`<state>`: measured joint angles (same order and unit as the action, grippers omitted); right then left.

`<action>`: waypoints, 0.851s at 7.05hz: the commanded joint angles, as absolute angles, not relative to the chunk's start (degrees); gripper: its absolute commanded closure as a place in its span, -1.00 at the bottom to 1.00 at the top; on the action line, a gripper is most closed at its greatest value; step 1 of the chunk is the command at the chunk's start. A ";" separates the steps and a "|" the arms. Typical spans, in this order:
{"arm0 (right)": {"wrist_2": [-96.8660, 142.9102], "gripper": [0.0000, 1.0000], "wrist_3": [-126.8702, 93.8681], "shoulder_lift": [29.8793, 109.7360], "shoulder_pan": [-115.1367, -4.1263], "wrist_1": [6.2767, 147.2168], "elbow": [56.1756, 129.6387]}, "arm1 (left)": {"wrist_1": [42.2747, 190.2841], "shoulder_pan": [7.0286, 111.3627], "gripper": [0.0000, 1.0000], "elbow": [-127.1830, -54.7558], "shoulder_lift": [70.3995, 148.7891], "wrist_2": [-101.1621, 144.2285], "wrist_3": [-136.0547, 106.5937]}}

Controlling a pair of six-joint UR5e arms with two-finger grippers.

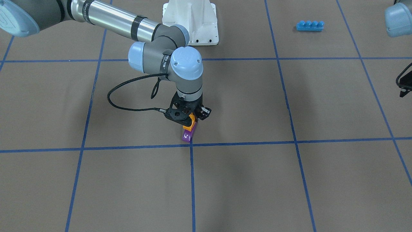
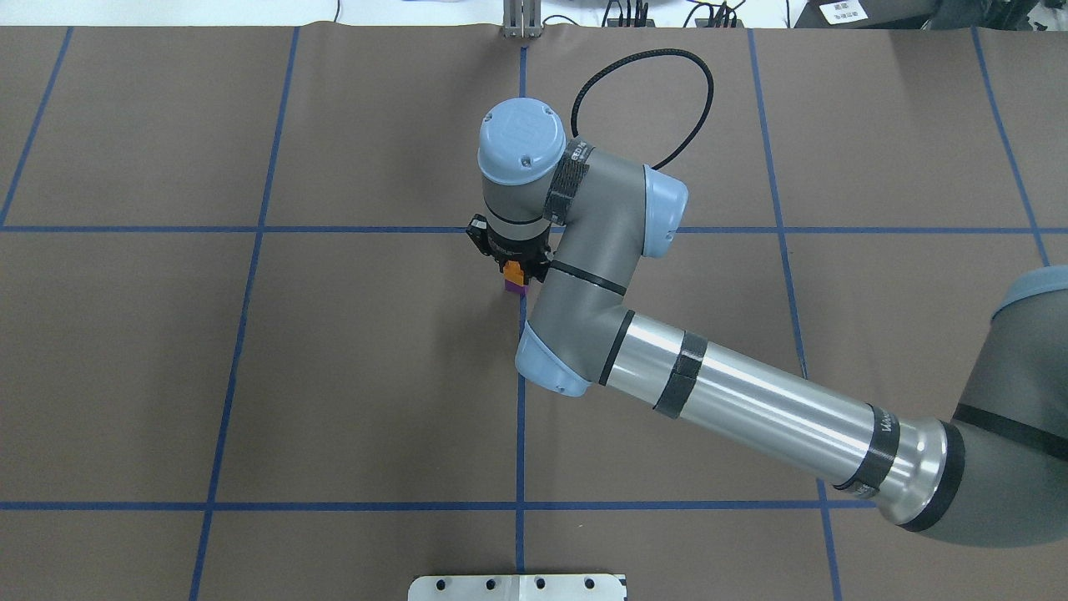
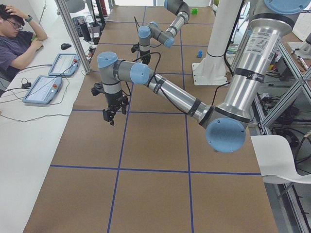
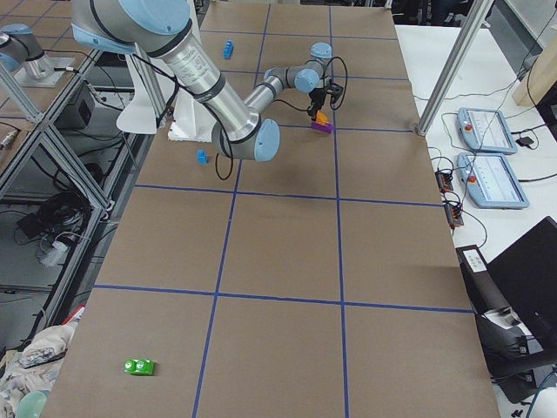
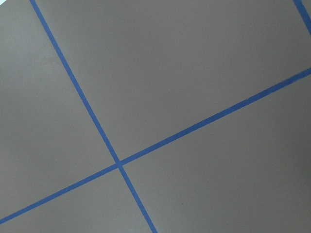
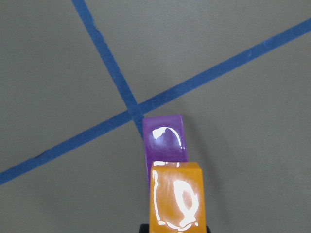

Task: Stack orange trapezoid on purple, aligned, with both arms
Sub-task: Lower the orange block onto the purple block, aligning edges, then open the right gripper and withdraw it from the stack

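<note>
My right gripper is shut on the orange trapezoid and holds it directly over the purple brick, which stands on the brown table beside a blue tape crossing. The right wrist view shows the orange trapezoid overlapping the near part of the purple brick, shifted slightly to one side. I cannot tell whether the two touch. In the overhead view the orange trapezoid and the purple brick peek out under the wrist. My left gripper shows only partly, at the view's edge, high above the table; it is open.
A long blue four-stud brick lies near the white arm base. A small blue brick and a green brick lie far off. An operator sits beside the table with tablets.
</note>
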<state>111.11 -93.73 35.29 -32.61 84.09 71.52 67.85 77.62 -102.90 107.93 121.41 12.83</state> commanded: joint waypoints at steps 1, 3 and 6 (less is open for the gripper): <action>111.09 -0.10 -93.78 35.25 -32.78 83.85 71.45 | 67.85 77.61 -1.00 -103.18 107.93 121.38 12.83; 111.70 -1.00 -93.78 34.81 -33.30 83.50 71.98 | 67.85 77.61 -1.00 -103.27 107.93 121.46 12.83; 119.07 -1.00 -91.17 39.69 -40.84 92.23 90.87 | 68.29 80.05 -1.00 -103.54 106.36 121.73 13.01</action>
